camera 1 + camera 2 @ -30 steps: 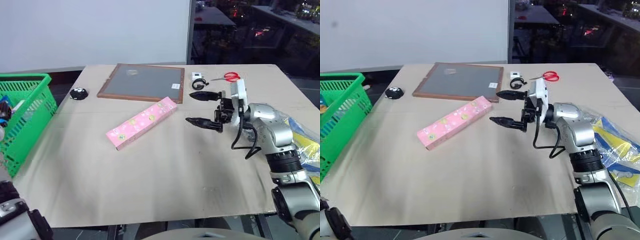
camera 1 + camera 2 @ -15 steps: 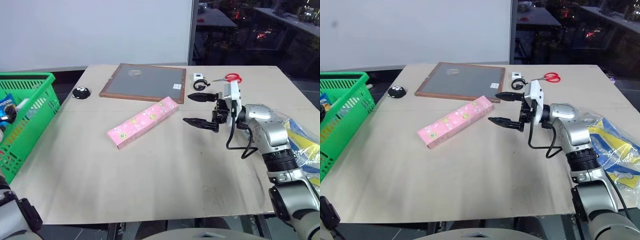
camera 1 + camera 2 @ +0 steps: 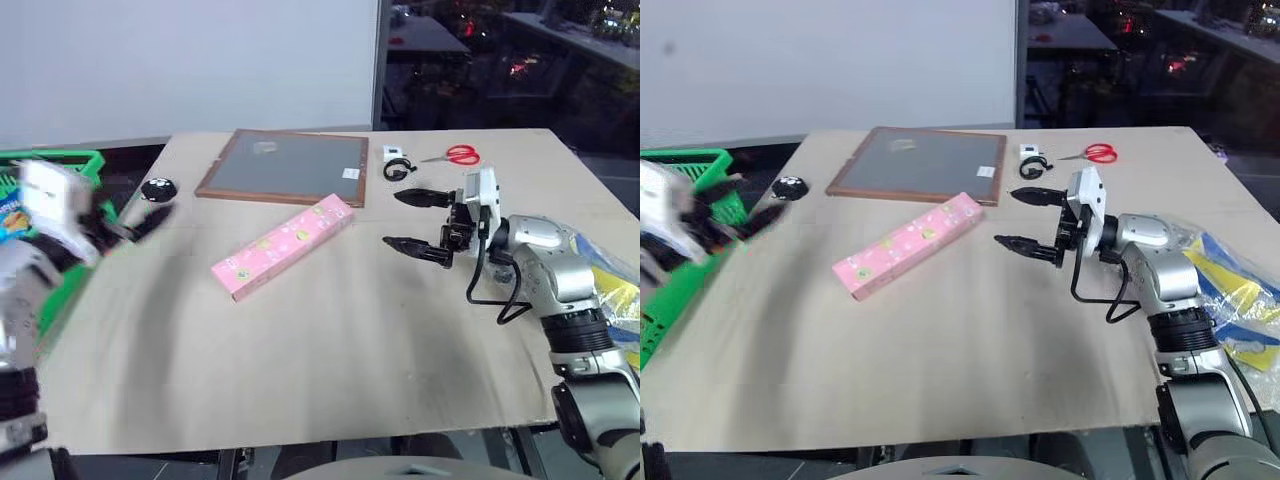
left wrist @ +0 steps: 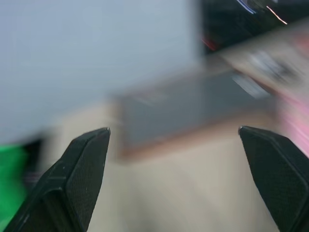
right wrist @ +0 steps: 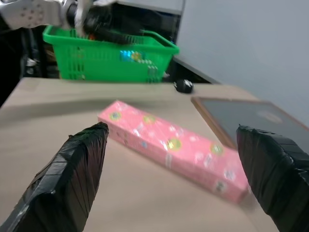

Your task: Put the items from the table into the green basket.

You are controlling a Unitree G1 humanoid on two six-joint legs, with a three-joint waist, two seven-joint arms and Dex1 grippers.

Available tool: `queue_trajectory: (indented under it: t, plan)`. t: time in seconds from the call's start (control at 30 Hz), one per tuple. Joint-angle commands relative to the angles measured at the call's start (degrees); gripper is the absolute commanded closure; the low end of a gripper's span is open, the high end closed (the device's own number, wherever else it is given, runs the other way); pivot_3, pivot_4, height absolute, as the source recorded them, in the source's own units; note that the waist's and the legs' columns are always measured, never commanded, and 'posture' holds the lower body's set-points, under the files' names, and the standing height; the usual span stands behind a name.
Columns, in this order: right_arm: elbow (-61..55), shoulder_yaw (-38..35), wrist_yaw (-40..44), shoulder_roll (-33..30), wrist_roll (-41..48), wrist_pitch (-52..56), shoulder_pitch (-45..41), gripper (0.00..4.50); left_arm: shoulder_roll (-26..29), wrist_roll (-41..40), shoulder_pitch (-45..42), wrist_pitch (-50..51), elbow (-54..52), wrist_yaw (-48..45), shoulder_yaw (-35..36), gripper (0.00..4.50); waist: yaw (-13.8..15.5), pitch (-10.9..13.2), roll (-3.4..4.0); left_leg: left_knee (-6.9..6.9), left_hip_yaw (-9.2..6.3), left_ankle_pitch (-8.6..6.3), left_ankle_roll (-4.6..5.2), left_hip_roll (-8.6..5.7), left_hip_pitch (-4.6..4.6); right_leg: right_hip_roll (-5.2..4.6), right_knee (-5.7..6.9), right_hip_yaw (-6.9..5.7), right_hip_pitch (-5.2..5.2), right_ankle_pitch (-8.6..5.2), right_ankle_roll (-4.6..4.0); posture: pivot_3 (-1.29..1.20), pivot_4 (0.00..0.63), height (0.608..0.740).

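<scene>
A long pink patterned carton [image 3: 285, 245] lies slantwise in the middle of the pale table [image 3: 300, 350]. To its right my right gripper [image 3: 405, 220] hovers open and empty, pointing at the carton [image 5: 174, 150]. A crinkly bag of blue-and-yellow packets [image 3: 612, 290] lies at the table's right edge, behind that arm. The green basket [image 3: 685, 158] stands off the table's left side, with a blue item showing inside it [image 5: 130, 55]. My left gripper [image 3: 135, 222], blurred with motion, is over the table's left edge beside the basket. Its fingers [image 4: 77, 179] stand wide apart with nothing between them.
A dark board in a wooden frame [image 3: 285, 165] lies at the back of the table. Red scissors [image 3: 460, 153] and a small white device with a black cable [image 3: 397, 160] lie to the right of it. A small black round object [image 3: 155, 187] sits near the basket.
My left arm has swung in from beside the basket, towards the right, over the table's left edge. The right gripper has edged slightly to the right and stays open.
</scene>
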Motion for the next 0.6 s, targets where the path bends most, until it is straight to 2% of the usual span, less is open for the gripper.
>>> queue_trajectory:
  t: [0.03,0.13,0.33,0.6]
  plan:
    - [-3.06,-1.68,-1.59,-1.10,-0.61,-0.79,0.61,0.00,1.13,2.72,-1.91,3.32,-4.99,-1.82,-6.60,0.03,-0.31,0.00,0.00,0.00,-0.01,0.00,0.00,0.04,0.00,0.05,0.01,0.00,-0.01,-0.01,-0.01,0.08,0.000,0.740]
    - [-5.33,-1.81,-3.15,-2.46,-0.79,1.18,2.86,0.00,-0.71,3.91,-5.78,5.99,-4.49,-3.85,-13.04,0.03,-0.97,0.06,0.09,0.01,-0.01,0.00,0.00,0.06,-0.02,0.08,0.04,-0.01,-0.04,-0.02,-0.01,0.05,0.000,0.740]
    - [-8.34,-2.79,-5.26,-4.66,-0.95,2.14,7.22,0.00,-3.61,7.77,-11.64,7.77,0.65,-5.87,-20.45,0.03,-2.90,0.06,0.10,0.05,0.04,0.00,0.01,0.02,-0.04,0.04,0.02,0.05,-0.02,-0.02,0.00,-0.02,0.000,0.740]
    - [-12.62,-3.39,-6.90,-6.94,0.00,5.80,10.99,0.00,-3.44,14.99,-13.52,8.21,4.19,-6.18,-25.59,0.03,-5.27,0.03,0.19,0.04,0.05,0.00,0.02,0.01,0.01,0.05,0.02,0.10,-0.02,-0.05,0.07,-0.04,0.000,0.740]
